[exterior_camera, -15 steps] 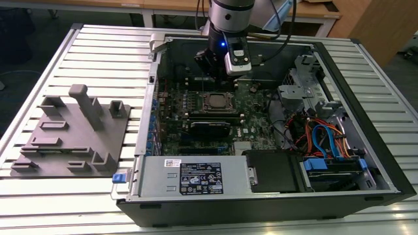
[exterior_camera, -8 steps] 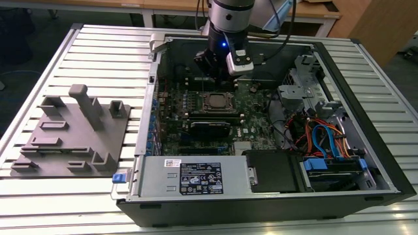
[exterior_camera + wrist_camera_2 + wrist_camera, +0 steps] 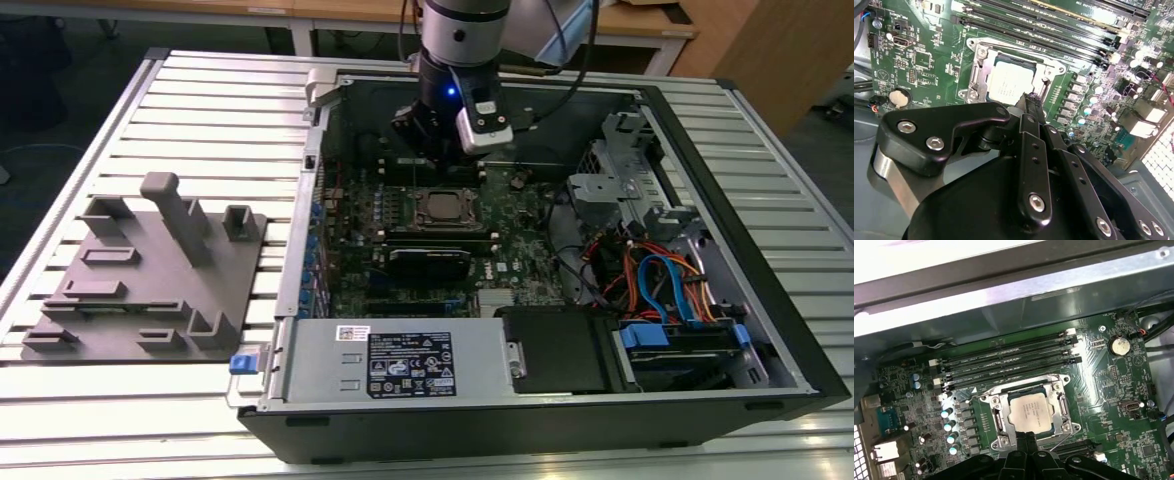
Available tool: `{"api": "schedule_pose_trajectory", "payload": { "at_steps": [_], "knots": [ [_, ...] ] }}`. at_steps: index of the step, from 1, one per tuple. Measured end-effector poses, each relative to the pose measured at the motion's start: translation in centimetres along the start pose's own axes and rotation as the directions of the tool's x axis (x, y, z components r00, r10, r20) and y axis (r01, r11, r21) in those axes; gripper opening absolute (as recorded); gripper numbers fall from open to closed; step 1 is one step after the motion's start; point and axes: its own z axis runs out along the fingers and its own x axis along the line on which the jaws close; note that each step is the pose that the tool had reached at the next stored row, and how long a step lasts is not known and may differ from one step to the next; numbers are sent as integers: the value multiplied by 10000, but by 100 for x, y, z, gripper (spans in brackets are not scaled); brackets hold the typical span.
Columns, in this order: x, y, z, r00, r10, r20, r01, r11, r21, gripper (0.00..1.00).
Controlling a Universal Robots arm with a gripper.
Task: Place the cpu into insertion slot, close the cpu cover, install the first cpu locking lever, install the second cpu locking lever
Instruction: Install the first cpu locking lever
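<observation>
Slatted aluminium surface (image 3: 200,100) carries an open black steel computer case (image 3: 787,330). At its middle we note the insertion slot (image 3: 1041,70), square and dark, on a glossy green board (image 3: 1114,390). The cpu (image 3: 1028,411), a flat dull-silver square, sits in the slot. The cpu cover (image 3: 1063,406), a thin bright metal frame, lies flat around it. Long black memory slots (image 3: 1009,360) run just beside the slot. The pincer (image 3: 1026,437) hangs near the slot's edge, black fingers clenched together, holding nothing. A grey moulded fixture plate (image 3: 147,290) lies well apart from the slot, toward the exterior view's left. Blue and orange cables (image 3: 667,275) lie toward its right.

The power supply label (image 3: 410,366) carries print (too small to read).
</observation>
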Motion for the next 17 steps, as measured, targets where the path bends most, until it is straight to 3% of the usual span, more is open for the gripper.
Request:
{"api": "schedule_pose_trajectory", "payload": {
  "at_steps": [3,6,12,17],
  "knots": [
    [28,-7,3,9999,-103,13,103,9999,-11,10],
    [29,-8,8,9985,-542,7,542,9985,-19,10],
    [34,-9,15,9901,-1401,1,1401,9901,-21,10],
    [129,-32,16,9897,-1430,0,1430,9897,-33,10]
  ]
}}
